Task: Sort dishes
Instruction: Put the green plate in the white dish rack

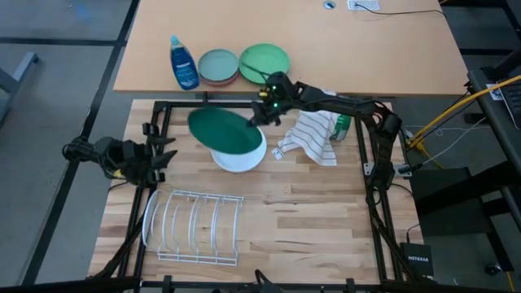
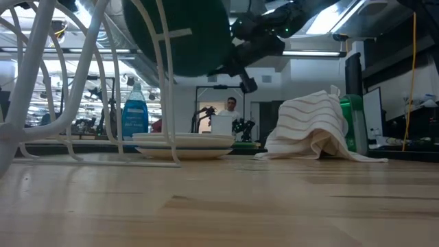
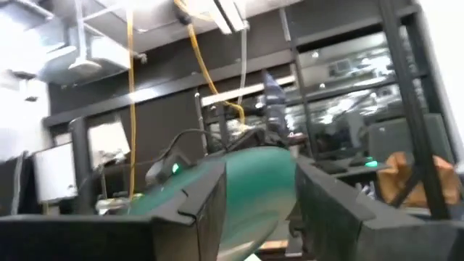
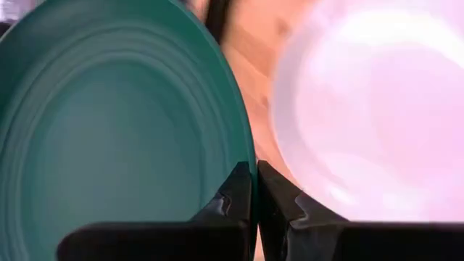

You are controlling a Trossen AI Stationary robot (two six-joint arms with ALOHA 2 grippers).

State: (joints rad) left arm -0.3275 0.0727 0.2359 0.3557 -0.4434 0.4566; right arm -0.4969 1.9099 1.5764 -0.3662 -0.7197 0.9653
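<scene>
- Jaws of right gripper (image 4: 254,190) pinch rim of dark green plate (image 1: 221,129), lifted and tilted above white plates (image 1: 240,158) beside the striped towel (image 1: 313,136).
- Left gripper (image 1: 165,154): parked near dish rack (image 1: 195,228), jaws spread, holding nothing.

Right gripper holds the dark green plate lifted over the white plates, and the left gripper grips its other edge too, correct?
Not quite. The high view shows the left gripper apart at the table's left edge, holding nothing. Only the right gripper holds the dark green plate over the white plates.
</scene>
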